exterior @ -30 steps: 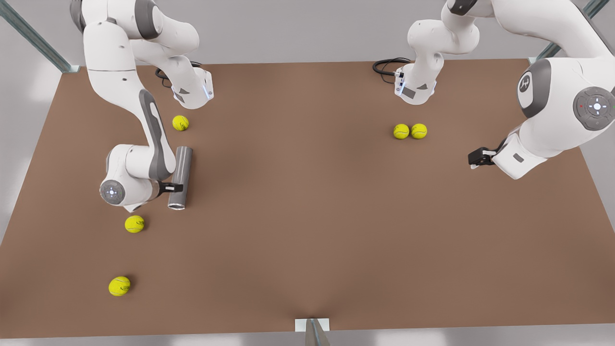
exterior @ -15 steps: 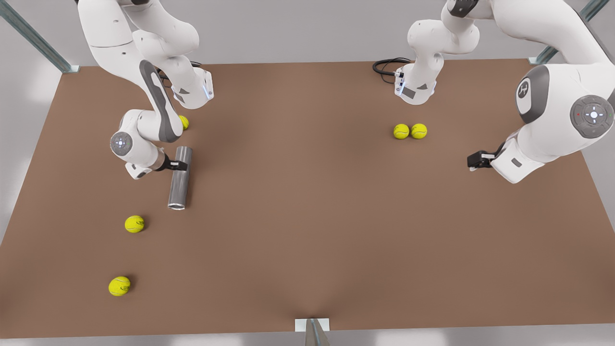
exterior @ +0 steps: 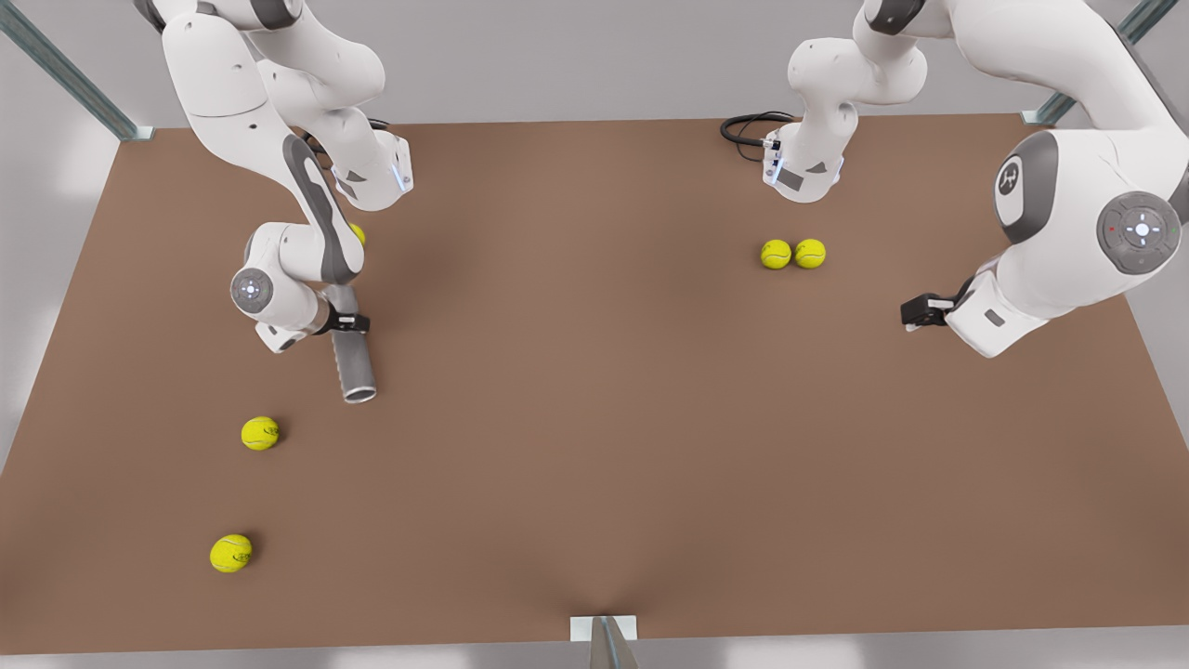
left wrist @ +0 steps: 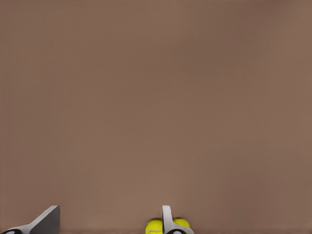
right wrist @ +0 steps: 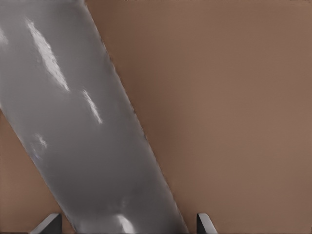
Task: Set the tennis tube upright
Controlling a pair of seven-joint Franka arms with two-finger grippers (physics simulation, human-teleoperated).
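The tennis tube (exterior: 354, 365) sits at the front view's left, tilted, its lighter rim toward the near edge of the table (exterior: 594, 418). Your right gripper (exterior: 351, 322) is clamped around its far half. Your left gripper (exterior: 915, 311) waits at the front view's right, fingers (left wrist: 45, 222) spread and holding nothing, near 2 touching tennis balls (exterior: 792, 254).

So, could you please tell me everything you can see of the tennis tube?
The tennis tube is a plain dark-grey, metallic-looking cylinder with glossy highlights and a lighter rim at its open near end. It is not yet upright, slanting over the brown table at the front view's left. The right gripper straddles its upper part, fingers either side; whether it rests on the table I cannot tell.
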